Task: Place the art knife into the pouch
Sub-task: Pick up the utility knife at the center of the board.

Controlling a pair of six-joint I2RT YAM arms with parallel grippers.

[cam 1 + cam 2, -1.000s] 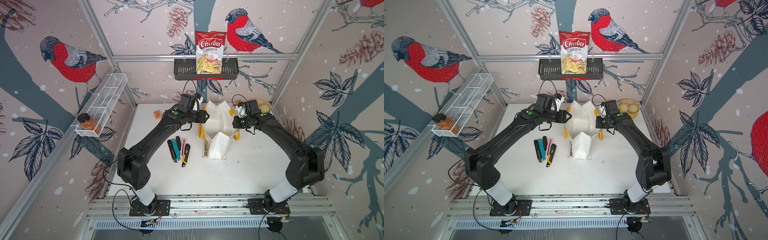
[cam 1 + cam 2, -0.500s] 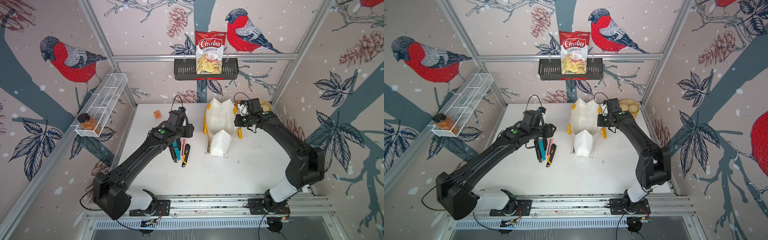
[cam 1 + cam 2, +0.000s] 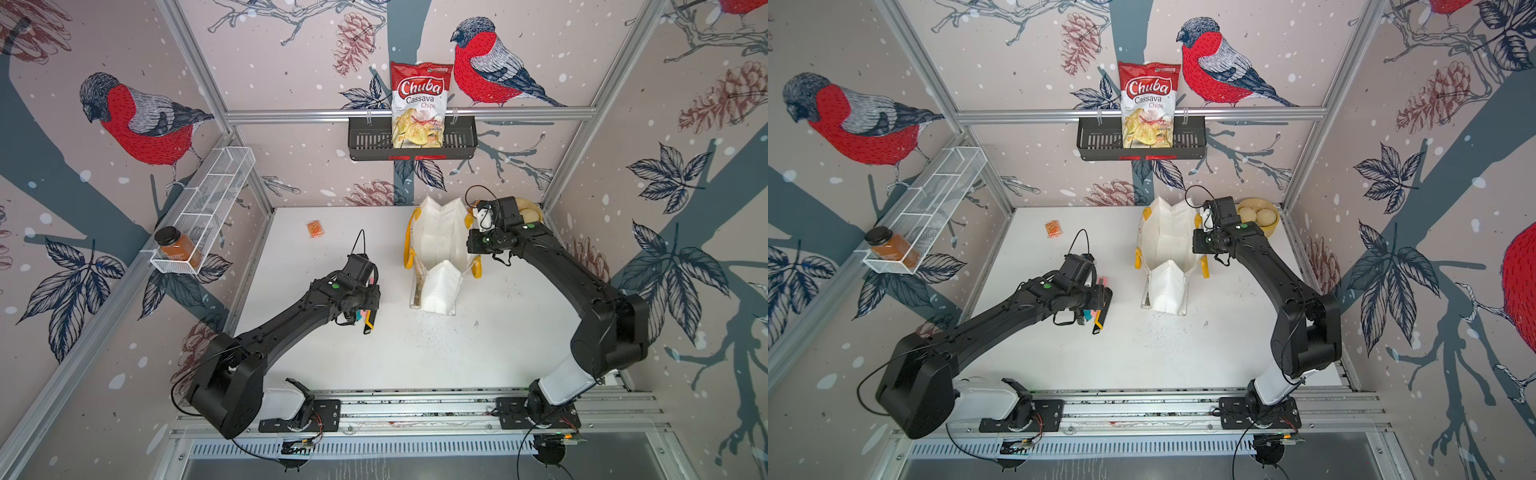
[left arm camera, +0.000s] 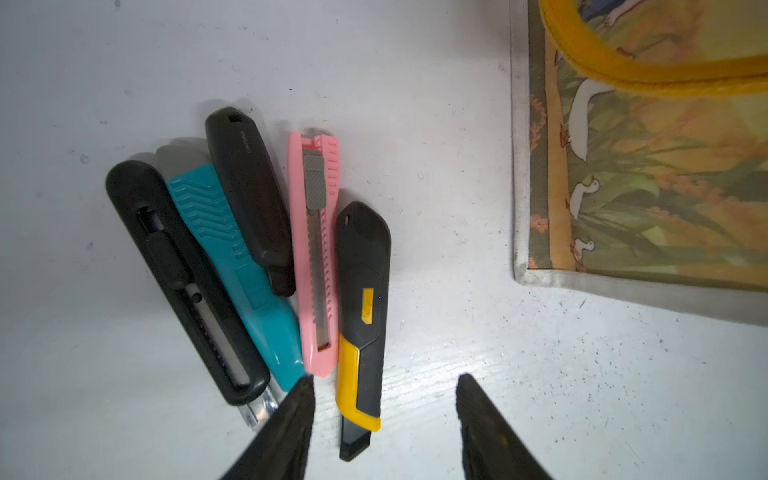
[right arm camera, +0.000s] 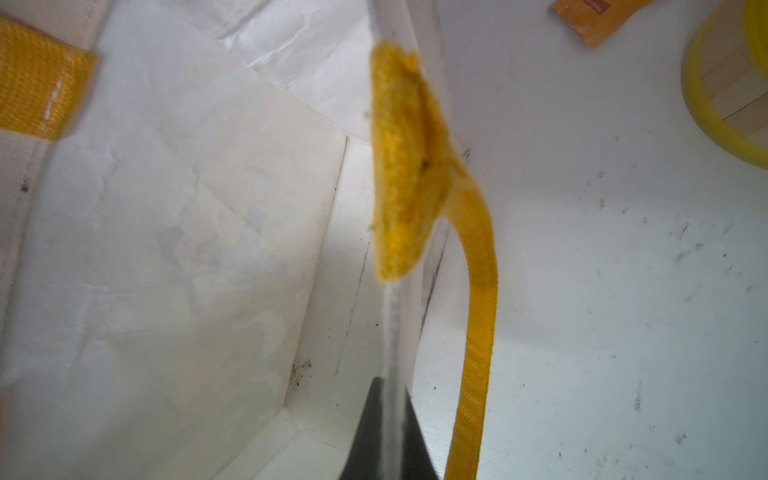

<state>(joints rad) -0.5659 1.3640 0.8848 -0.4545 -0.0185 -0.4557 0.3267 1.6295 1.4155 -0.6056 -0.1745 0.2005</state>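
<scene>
Several art knives lie side by side on the white table: two black ones (image 4: pixel 183 282), a teal one (image 4: pixel 232 266), a pink one (image 4: pixel 318 257) and a black and yellow one (image 4: pixel 361 316). My left gripper (image 4: pixel 385 379) hovers open above them, and the black and yellow knife's (image 3: pixel 368 326) blade end lies between its fingers. The white pouch (image 3: pixel 440 241) with yellow handles (image 5: pixel 478 291) stands open at the back. My right gripper (image 5: pixel 390 386) is shut on the pouch's right rim (image 3: pixel 1196 245). The pouch's printed outer side (image 4: pixel 648 187) is visible in the left wrist view.
An orange packet (image 3: pixel 315 228) lies at the back left of the table. A yellow bowl of buns (image 3: pixel 1258 216) stands behind the right arm. A wire shelf with a jar (image 3: pixel 178 249) hangs on the left wall, and a black basket with a chips bag (image 3: pixel 417 104) on the back wall.
My left arm has left the pouch's left rim and swung forward and left over the knives. My right gripper still holds the pouch's right rim.
</scene>
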